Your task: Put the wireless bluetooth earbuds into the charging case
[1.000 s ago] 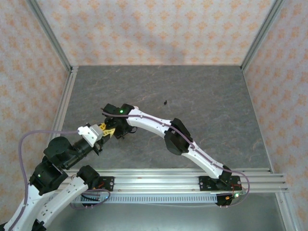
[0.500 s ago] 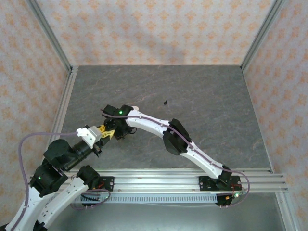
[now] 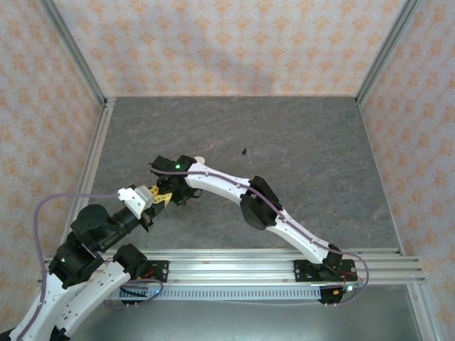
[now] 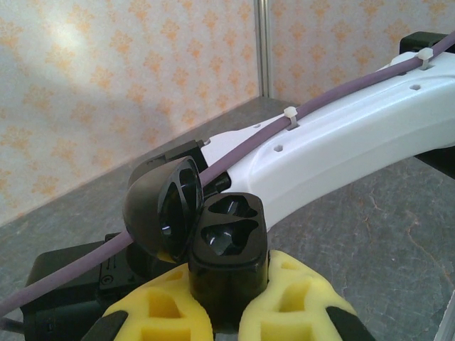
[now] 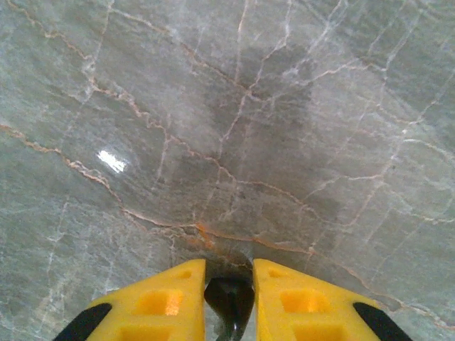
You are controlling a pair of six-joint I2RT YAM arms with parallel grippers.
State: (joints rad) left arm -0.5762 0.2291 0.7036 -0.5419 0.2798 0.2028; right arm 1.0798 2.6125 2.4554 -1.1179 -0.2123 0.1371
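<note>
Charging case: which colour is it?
The charging case is glossy black; the left wrist view shows it best.

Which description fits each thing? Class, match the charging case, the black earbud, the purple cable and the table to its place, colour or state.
Things:
1. charging case
2. black earbud
3. purple cable
4. table

Descriptions:
A. grey, with pale veins
B. lid open, held by the left gripper
C. tied along a white arm
D. between the jaws of the right gripper

Pairs: 1-B, 2-D, 3-C, 4-A
</note>
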